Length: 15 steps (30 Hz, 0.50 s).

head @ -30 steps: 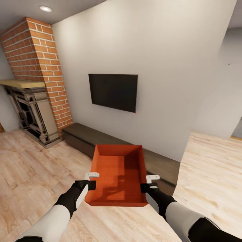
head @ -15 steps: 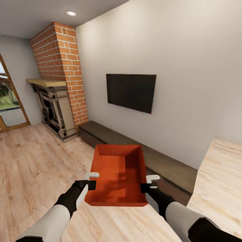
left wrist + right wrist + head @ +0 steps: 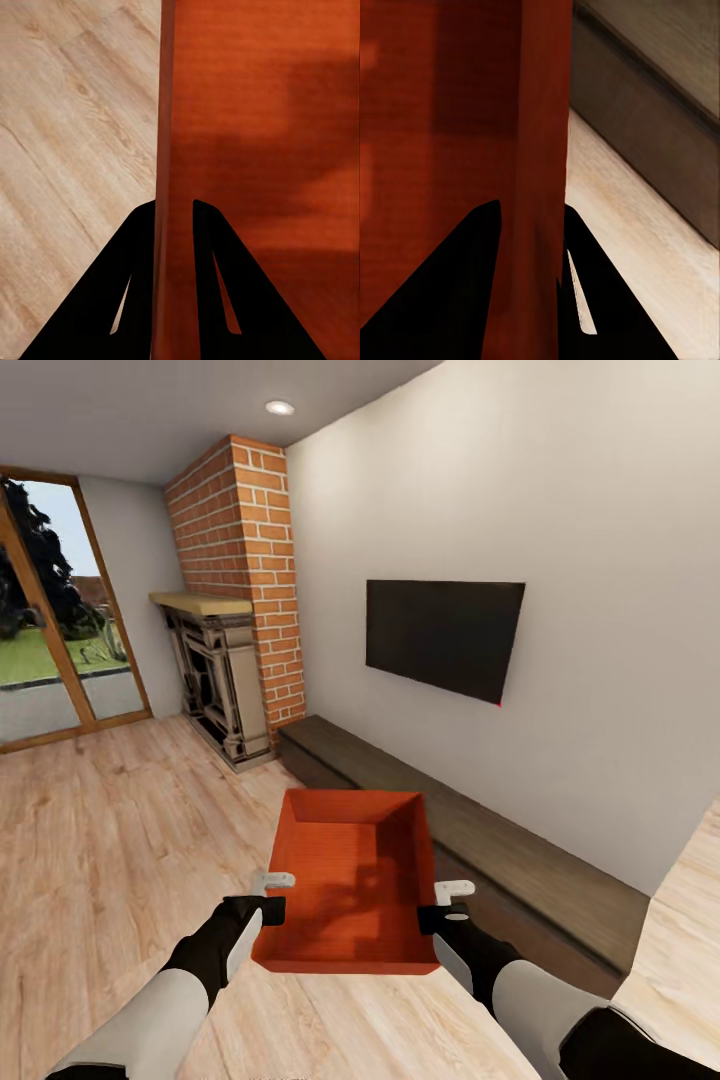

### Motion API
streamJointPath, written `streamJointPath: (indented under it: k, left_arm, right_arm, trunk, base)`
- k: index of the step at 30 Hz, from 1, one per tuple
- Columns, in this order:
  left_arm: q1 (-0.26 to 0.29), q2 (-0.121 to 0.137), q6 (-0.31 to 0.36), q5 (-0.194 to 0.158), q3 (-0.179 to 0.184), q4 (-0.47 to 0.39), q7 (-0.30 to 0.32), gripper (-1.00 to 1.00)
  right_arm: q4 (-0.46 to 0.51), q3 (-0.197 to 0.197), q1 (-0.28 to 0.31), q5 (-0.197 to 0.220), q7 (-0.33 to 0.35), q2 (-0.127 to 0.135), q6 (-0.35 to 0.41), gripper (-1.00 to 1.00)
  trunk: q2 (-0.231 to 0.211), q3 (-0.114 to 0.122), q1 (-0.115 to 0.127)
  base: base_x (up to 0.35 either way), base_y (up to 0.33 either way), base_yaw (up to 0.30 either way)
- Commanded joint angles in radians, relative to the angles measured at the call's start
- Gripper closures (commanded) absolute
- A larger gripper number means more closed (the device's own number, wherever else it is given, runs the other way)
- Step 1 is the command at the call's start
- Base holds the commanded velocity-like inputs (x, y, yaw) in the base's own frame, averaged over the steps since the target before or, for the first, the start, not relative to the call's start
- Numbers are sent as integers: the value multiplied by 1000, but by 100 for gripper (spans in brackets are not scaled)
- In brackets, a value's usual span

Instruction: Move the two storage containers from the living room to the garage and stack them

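Two grippers carry one orange-red rectangular topless box (image 3: 350, 880) between them, held level in front of the robot above the light wood plank floor (image 3: 110, 830). On the left, the left gripper (image 3: 270, 895) has its two black fingers (image 3: 142, 247) drawn in tight on the box's thin left wall, one finger outside over the planks and the other inside the box, with the wall edge running straight up between them in the left wrist view. The box itself holds nothing; its ribbed orange bottom carries only soft shadows, and its four plain walls stand upright and look undamaged. On the right, the right gripper (image 3: 447, 905) pinches the opposite wall the same way, its dark fingers (image 3: 472, 262) pressed to either face of that wall, with the long low dark wooden cabinet (image 3: 480, 840) passing beneath it. Around them is the living room: a glass door with a wooden frame (image 3: 60, 610) at the far left showing grass and trees outside, then a tall red brick fireplace chimney (image 3: 245, 560) with an ornate dark surround and pale mantel, then a black flat television (image 3: 445, 635) mounted on the white wall (image 3: 600, 510) above the cabinet. A round ceiling light (image 3: 279, 407) glows overhead.
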State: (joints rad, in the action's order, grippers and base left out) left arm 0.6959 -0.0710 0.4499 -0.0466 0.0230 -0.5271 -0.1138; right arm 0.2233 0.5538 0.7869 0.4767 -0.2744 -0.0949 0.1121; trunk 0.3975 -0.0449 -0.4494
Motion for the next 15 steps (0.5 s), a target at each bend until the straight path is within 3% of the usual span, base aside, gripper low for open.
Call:
streamJointPath:
  k: [1,12,15]
  left_arm:
    - [1,-1,1,20,-5,-38,-11,100]
    - [1,-1,1,20,-5,-40,-11,100]
    - [1,-1,1,20,-5,-40,-10,100]
  right_arm:
    - [-1,23,0,26,-2,0,5,100]
    - [-1,23,0,26,-2,0,5,100]
    - [0,22,0,27,-2,0,6,100]
  trunk:
    - [2,-2,-1]
    - [2,-2,-1]
    - [2,-2,-1]
  base:
    - [0,0,299]
    - [0,0,294]
    - [0,0,106]
